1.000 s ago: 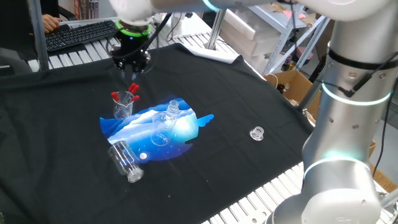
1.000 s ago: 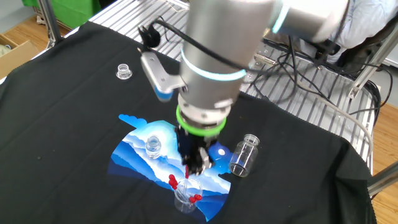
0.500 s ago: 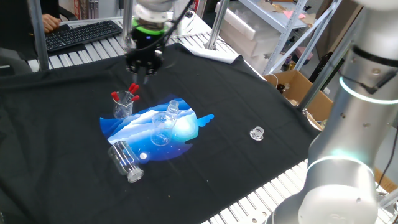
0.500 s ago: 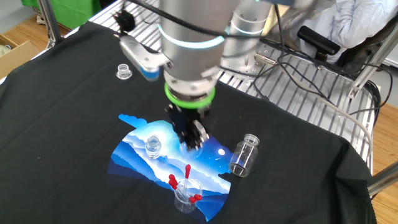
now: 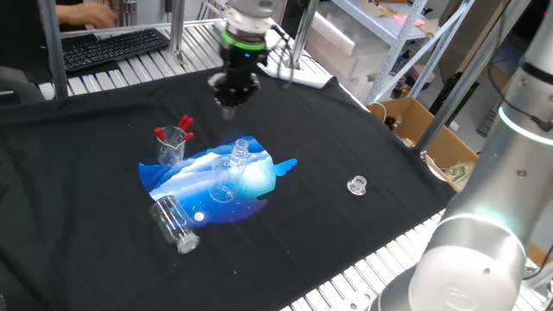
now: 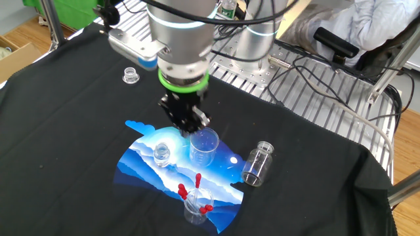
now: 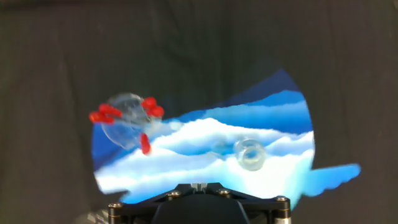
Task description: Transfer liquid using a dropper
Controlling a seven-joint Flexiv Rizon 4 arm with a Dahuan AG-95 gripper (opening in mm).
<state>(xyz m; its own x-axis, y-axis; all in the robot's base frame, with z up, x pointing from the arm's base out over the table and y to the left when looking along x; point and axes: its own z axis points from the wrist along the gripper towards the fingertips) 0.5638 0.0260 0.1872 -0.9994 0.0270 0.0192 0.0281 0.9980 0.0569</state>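
Note:
Five droppers with red bulbs (image 5: 184, 123) stand in a small clear cup (image 5: 171, 149) at the left end of the blue-and-white mat. They also show in the other fixed view (image 6: 197, 179) and in the hand view (image 7: 146, 144). My gripper (image 5: 231, 105) hangs in the air, behind and to the right of the cup and well above the table. In the other fixed view my gripper (image 6: 188, 126) is above the mat near a clear beaker (image 6: 204, 145). Its fingers (image 7: 199, 185) look shut and hold nothing.
A small clear bottle (image 5: 239, 154) and the beaker (image 5: 223, 187) stand on the mat (image 5: 259, 177). A larger clear vial (image 5: 173, 223) lies on its side at the mat's front left. A small clear cap (image 5: 357, 184) lies to the right. A keyboard (image 5: 112, 45) sits behind the table.
My gripper has moved from just above the dropper cup to the right and away from it, and higher. It carries nothing. The droppers stay in the cup.

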